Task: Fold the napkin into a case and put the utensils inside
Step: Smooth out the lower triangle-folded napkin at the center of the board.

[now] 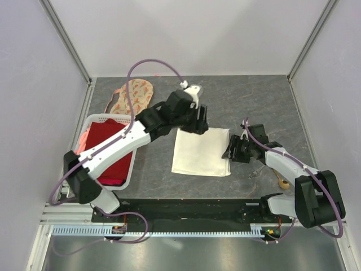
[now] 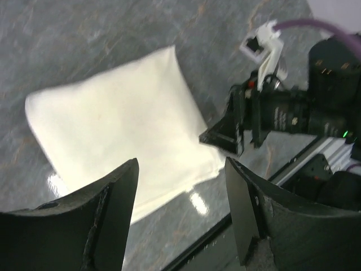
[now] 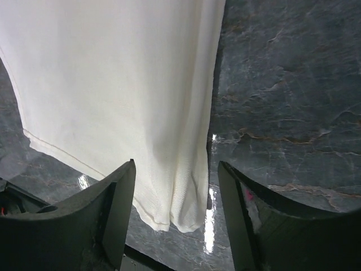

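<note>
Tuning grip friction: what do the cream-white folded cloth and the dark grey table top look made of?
Cream-white folded cloth: thin woven fabric, matte, stitched hem; probably cotton. Dark grey table top: veined stone look, glossy, light glints; stone or laminate, cannot tell.

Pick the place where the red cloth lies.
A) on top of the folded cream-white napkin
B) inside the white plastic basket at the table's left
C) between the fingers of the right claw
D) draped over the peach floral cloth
B: the red cloth fills the white slatted plastic basket, well to the left of the folded cream-white cloth napkin.
</note>
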Robot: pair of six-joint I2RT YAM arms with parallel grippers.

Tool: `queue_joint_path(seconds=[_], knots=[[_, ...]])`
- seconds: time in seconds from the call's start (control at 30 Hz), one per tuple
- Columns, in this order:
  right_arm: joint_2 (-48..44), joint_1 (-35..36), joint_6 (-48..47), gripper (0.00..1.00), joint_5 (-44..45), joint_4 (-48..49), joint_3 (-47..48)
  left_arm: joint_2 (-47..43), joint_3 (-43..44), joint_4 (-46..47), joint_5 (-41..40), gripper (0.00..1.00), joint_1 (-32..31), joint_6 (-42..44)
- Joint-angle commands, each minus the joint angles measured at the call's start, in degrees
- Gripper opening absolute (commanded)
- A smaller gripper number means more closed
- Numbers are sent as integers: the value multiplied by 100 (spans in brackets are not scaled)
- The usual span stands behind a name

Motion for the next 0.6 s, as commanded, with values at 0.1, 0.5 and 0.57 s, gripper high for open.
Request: queue_joint_path(seconds=[0.1,0.5,0.57], knots=[[177,168,-9,52,852,3,-58,-1239,-2327,562,408,67,130,-577],[436,194,69,45,1347,-462,769,-1820,-3621,1176,1023,65,139,-806],[83,194,219,52,1067,-498,514,-1794,-3700,1571,1383,63,113,-815]])
